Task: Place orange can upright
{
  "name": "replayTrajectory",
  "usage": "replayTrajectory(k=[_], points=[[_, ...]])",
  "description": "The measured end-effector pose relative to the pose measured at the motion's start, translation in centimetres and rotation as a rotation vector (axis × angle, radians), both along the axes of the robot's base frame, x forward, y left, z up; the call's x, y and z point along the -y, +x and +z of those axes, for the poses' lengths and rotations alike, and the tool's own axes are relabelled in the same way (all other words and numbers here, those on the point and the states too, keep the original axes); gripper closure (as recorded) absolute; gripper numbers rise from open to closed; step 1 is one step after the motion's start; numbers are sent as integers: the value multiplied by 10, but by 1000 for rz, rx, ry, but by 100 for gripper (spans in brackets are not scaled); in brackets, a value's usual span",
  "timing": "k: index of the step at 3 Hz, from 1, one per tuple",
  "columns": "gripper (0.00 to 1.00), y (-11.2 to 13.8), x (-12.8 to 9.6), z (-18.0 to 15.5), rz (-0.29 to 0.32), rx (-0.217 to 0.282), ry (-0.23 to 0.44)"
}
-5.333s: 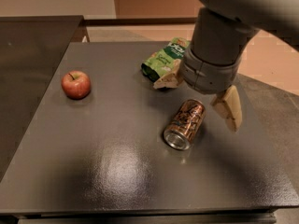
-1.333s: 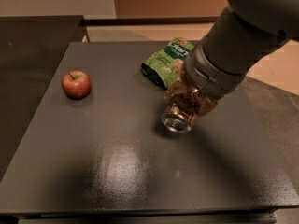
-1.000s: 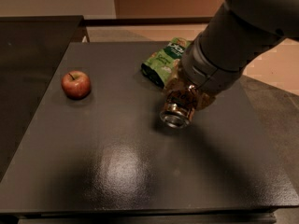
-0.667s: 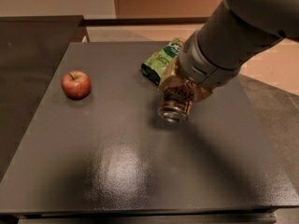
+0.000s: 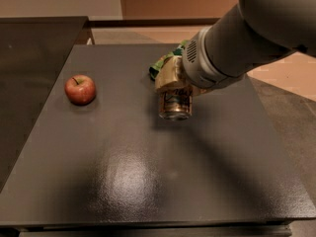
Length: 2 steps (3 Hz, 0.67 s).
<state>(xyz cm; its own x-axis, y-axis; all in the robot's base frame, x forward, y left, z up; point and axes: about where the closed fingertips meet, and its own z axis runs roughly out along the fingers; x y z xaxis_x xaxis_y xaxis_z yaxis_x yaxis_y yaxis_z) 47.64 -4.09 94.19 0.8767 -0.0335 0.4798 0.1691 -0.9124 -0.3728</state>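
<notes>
The orange can (image 5: 175,103) is coppery brown with a dark print. It hangs well tilted, about halfway to upright, with its silver end down, clear of the dark table (image 5: 148,177) right of the middle. My gripper (image 5: 174,85) comes in from the upper right and is shut on the can's upper part, with a tan finger (image 5: 168,78) across it. The grey arm hides the can's top.
A red apple (image 5: 80,89) sits at the table's left. A green snack bag (image 5: 162,65) lies just behind the gripper, mostly hidden by it. The table's right edge borders the floor. A second dark surface lies at the far left.
The gripper closed on the lying can, lifted it and turned it from lying on its side towards upright. It has shifted slightly left. Apple and bag have not moved.
</notes>
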Motion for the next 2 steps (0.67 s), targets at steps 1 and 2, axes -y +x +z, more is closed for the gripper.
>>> replayTrajectory(k=[1, 2], points=[[100, 2, -9, 5, 91, 123, 16], [100, 4, -12, 10, 144, 222, 61]])
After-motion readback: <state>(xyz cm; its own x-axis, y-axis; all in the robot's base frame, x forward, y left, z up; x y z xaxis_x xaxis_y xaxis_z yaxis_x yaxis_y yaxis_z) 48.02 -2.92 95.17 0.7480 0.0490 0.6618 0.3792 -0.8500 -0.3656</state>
